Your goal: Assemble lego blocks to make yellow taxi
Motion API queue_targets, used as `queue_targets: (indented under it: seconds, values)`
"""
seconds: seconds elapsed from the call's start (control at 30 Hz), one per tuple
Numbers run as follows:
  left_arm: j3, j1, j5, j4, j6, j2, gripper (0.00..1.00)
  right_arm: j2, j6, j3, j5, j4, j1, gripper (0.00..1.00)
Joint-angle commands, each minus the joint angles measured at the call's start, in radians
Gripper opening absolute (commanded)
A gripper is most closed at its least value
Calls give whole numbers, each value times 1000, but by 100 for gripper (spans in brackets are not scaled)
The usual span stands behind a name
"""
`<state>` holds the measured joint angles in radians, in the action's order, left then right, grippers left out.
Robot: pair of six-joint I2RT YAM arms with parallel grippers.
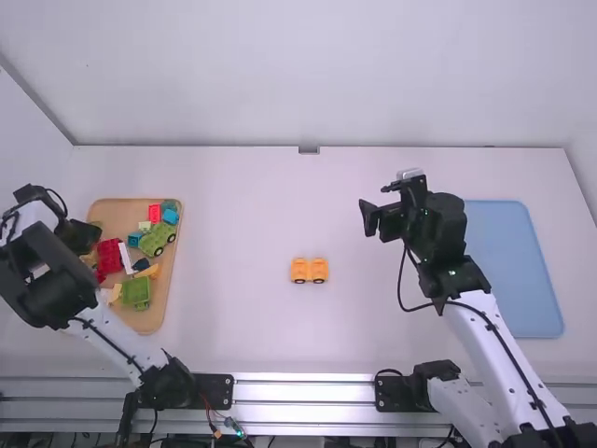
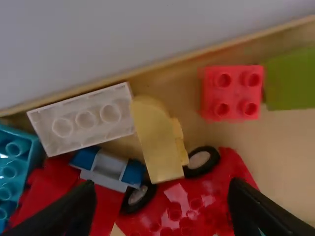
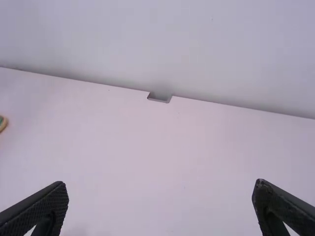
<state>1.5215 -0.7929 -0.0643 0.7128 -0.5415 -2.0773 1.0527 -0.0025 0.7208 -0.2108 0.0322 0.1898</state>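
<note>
An orange-yellow wheeled block piece (image 1: 309, 270) sits alone near the middle of the table. My left gripper (image 1: 78, 235) is over the left part of the wooden tray. In the left wrist view this gripper (image 2: 162, 209) stands open above the pieces. Between and beyond its fingers lies a yellow curved block (image 2: 156, 140), beside a black wheel and red pieces, its side studs showing. Right of table centre, above the surface, is my right gripper (image 1: 371, 207). The right wrist view shows this gripper (image 3: 161, 204) open, with nothing between its fingers.
The wooden tray (image 1: 142, 320) holds a green wheeled piece (image 1: 157, 239), a green block (image 1: 135, 293), and several other blocks. A white block (image 2: 83, 118), a red block (image 2: 232, 92) and a teal block (image 2: 15, 167) lie around the yellow one. A blue tray (image 1: 516, 271) is at the right.
</note>
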Motion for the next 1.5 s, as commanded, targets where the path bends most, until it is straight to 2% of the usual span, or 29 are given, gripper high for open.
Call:
queue_targets:
  seconds: [0.0,0.2,0.47,0.87,1.47]
  values:
    - [18,1,-16,-1,-13,-37,69,4,6,36,-6,-3,1,99]
    - [18,1,-16,-34,-13,-62,62,4,6,36,-6,-7,1,98]
    - [18,1,-87,-56,-30,-63,59,4,6,36,-6,-6,1,99]
    - [9,2,-32,-80,-19,-72,51,4,6,36,-6,-10,1,99]
    - [-51,2,-23,-165,-20,-72,49,4,6,36,-6,-12,1,99]
